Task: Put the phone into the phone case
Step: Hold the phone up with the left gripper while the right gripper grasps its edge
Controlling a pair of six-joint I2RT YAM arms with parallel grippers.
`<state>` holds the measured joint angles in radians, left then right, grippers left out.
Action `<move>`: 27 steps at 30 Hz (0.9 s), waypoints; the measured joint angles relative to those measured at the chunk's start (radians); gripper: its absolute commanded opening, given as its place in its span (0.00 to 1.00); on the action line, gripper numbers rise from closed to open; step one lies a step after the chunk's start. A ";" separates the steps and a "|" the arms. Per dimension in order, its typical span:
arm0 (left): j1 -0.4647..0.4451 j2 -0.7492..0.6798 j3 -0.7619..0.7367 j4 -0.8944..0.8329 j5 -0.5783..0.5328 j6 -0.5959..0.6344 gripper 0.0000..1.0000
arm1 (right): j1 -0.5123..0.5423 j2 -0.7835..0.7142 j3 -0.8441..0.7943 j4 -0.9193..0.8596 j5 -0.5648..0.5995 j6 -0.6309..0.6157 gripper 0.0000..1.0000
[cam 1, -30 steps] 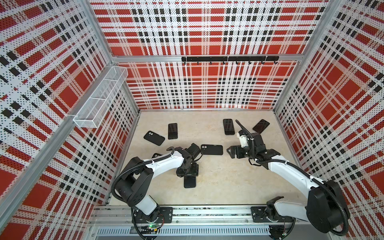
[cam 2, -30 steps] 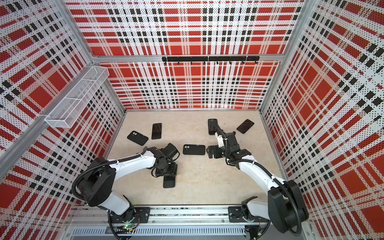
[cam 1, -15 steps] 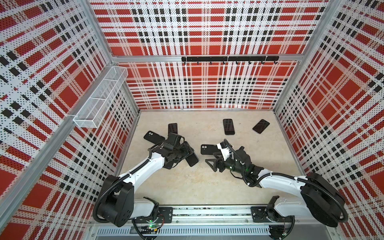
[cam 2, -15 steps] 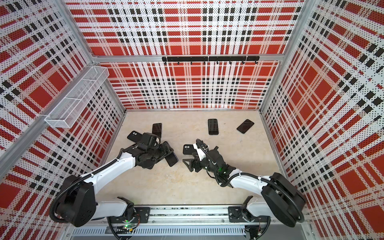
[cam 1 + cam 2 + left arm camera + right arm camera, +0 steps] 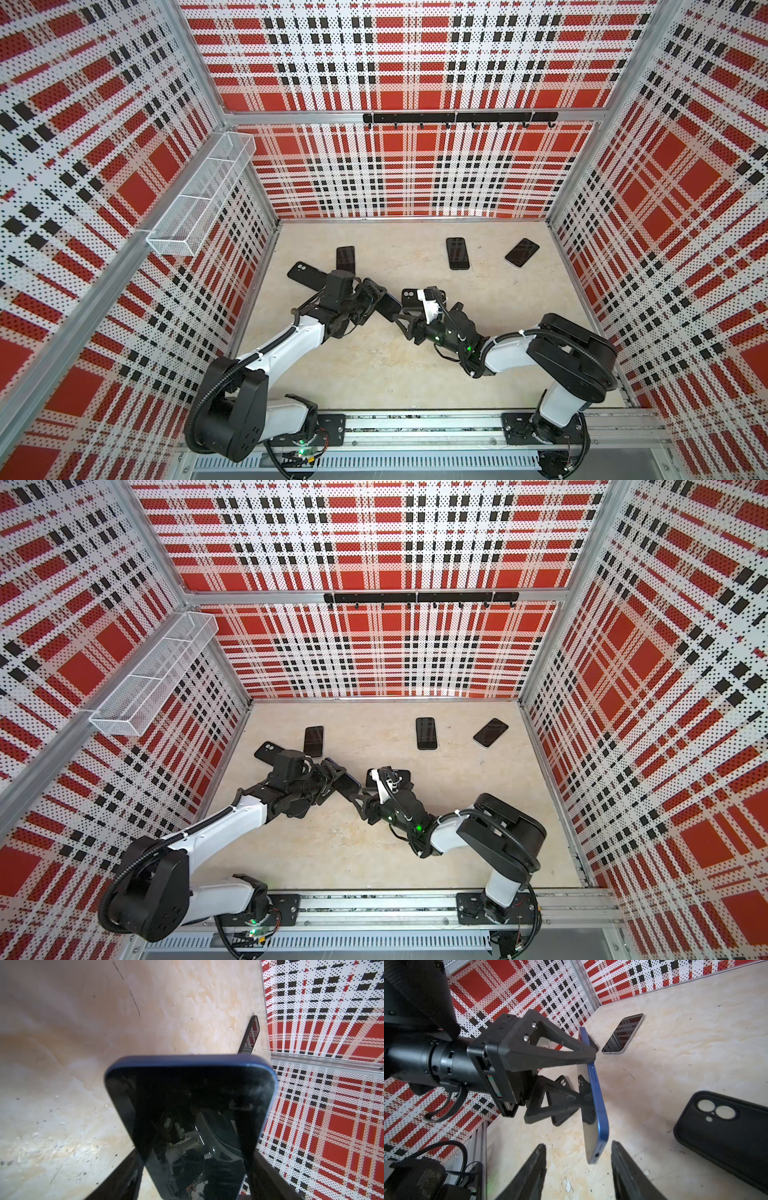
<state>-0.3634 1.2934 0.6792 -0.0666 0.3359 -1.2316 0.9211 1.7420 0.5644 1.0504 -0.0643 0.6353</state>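
- The left gripper (image 5: 374, 300) is clamped across the width of the blue phone (image 5: 388, 306); it holds the phone on edge, clear of the bench (image 5: 374, 374), around the middle and a little toward the left edge.
- The right gripper (image 5: 577, 1146) sits at the phone's free end with its jaws parted, one on each face; the wrist view shows a gap on both sides, so nothing is pinched there yet.
- The phone case (image 5: 726, 1132) lies flat at mid-bench, just beside the right gripper, back upward; bench colour shows through its lens holes, so I take it to be empty.
- To my eye this is a hand-over or a two-handed steadying of the phone; seating it has not begun.
- Next, the right jaws should close squarely on that end before the left lets go; the case likely needs turning open side up first.
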 measured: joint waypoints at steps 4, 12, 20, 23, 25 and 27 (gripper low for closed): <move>0.000 0.000 -0.002 0.040 0.005 -0.028 0.11 | 0.000 0.076 0.048 0.069 -0.001 0.042 0.40; 0.003 0.000 -0.008 0.089 0.019 -0.055 0.11 | 0.000 0.121 0.076 0.099 0.005 0.071 0.26; 0.004 0.005 -0.021 0.102 0.022 -0.067 0.17 | -0.002 0.142 0.079 0.099 0.027 0.048 0.05; 0.004 0.005 -0.023 0.103 0.021 -0.067 0.53 | -0.001 0.144 0.079 0.100 0.028 0.047 0.03; 0.004 0.005 -0.023 0.103 0.021 -0.062 0.88 | -0.002 0.143 0.079 0.100 0.028 0.043 0.02; 0.003 0.003 -0.023 0.109 0.026 -0.036 0.98 | -0.002 0.138 0.080 0.090 0.026 0.042 0.02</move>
<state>-0.3607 1.2964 0.6567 0.0429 0.3618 -1.2678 0.9195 1.8801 0.6441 1.1408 -0.0387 0.6773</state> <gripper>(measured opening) 0.943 0.105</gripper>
